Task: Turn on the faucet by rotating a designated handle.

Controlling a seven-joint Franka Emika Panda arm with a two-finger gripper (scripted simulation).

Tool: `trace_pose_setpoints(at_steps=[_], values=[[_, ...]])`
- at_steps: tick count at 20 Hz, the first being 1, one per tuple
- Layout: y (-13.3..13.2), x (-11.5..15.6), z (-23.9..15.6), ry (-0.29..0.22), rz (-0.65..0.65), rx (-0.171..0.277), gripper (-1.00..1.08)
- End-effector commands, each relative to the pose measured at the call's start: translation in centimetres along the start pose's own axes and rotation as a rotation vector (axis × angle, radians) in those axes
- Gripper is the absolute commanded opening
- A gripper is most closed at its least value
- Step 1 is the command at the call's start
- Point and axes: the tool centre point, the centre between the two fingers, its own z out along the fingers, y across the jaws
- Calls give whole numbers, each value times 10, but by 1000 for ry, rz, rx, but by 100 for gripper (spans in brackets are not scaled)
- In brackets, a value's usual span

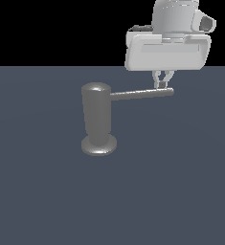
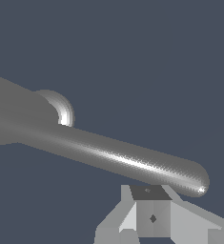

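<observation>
Exterior view: hand at handle tip, fingers nearly together, grip unclear; push sideways, stay off faucet.

The grey upright faucet carries a thin handle projecting sideways near its top.

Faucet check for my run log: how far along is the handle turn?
Done: the gripper has reached the far tip of the thin grey metallic handle rod. In hand: its fingers sit at that tip. Left: pushing the rod around the glossy grey upright faucet cylinder; rotation so far can't be judged.
</observation>
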Motion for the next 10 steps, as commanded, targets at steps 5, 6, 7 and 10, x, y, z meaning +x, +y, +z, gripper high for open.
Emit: trace_pose_setpoints(at_steps=[5,6,7,10], values=[[23,4,19,-37,25,8,-100],[26,6,19,-38,26,8,-100],[28,8,20,-39,27,8,-100],[10,24,1,-1,-11,4,-100]])
